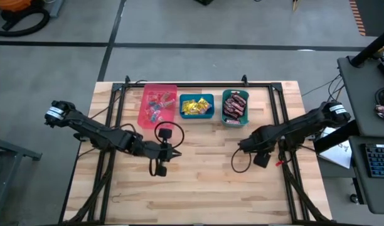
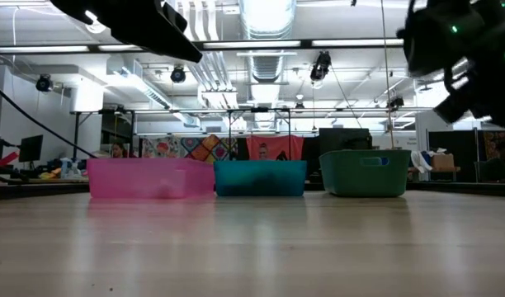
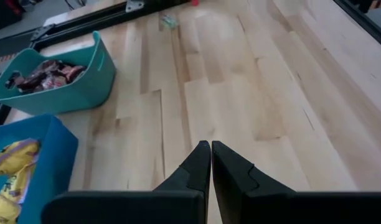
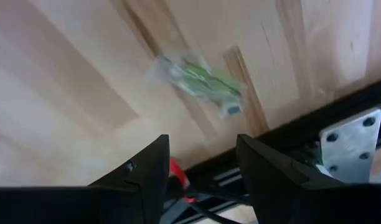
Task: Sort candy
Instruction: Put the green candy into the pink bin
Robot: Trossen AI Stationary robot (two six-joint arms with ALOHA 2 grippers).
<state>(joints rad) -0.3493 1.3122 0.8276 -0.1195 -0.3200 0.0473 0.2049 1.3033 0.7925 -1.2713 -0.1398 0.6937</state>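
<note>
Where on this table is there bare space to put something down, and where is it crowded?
Free: the wide bare wood on the near side of both arms, and the gap between the left tool and right tool. Crowded: the far edge, where the pink bin, blue bin and teal bin stand in a row. One green-wrapped candy lies by the right rail.

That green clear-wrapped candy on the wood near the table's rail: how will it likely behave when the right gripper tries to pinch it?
The green clear-wrapped candy lies flat on the table, so it probably won't roll. Its thin wrapper looks crinkly and light, so it may skid when nudged. The right gripper stands open; its fingers may catch only a floppy wrapper end.
</note>
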